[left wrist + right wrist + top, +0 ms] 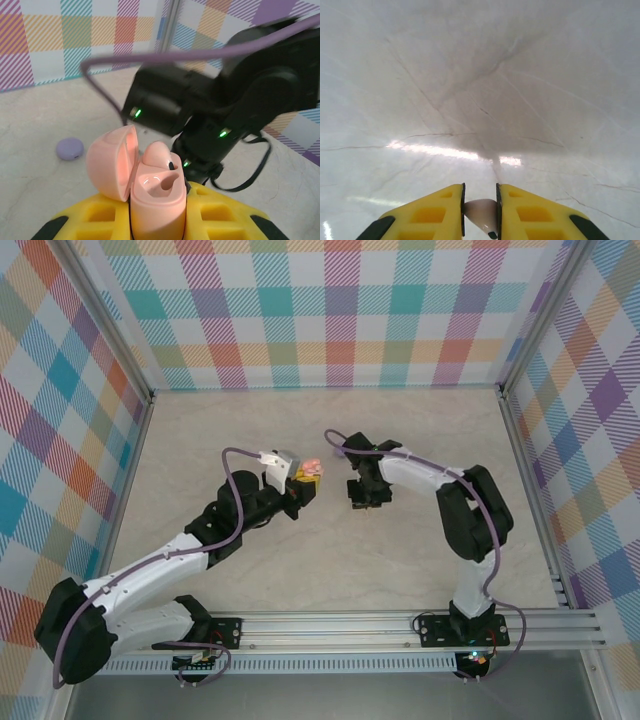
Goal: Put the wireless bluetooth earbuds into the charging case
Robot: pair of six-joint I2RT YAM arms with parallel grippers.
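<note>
Arms, two in number, lean toward the middle of the table point(420, 440) in the top view. The left fingers point(301, 478) are closed on one pink charging case point(314, 469). The right fingers point(362, 502) point downward just to the right of the case, apart from it. What they hold is too small to tell from this view.

From the left wrist, the case stands upright between the two yellow fingers, gripped at its lower body, with its lid point(112, 162) swung open to the left. The first earbud point(159, 151), pink, sits in the far socket. A second socket, nearer the camera, shows its glossy hollow. One purple round disc point(70, 148) lies on the table, off to the left behind the case. The black right arm point(240, 100), with three small green lights, is behind the case.

From the right wrist, the two yellow fingers are almost together. They pinch the second earbud point(480, 211), pale with a dark tip, and the table surface lies beyond.
</note>
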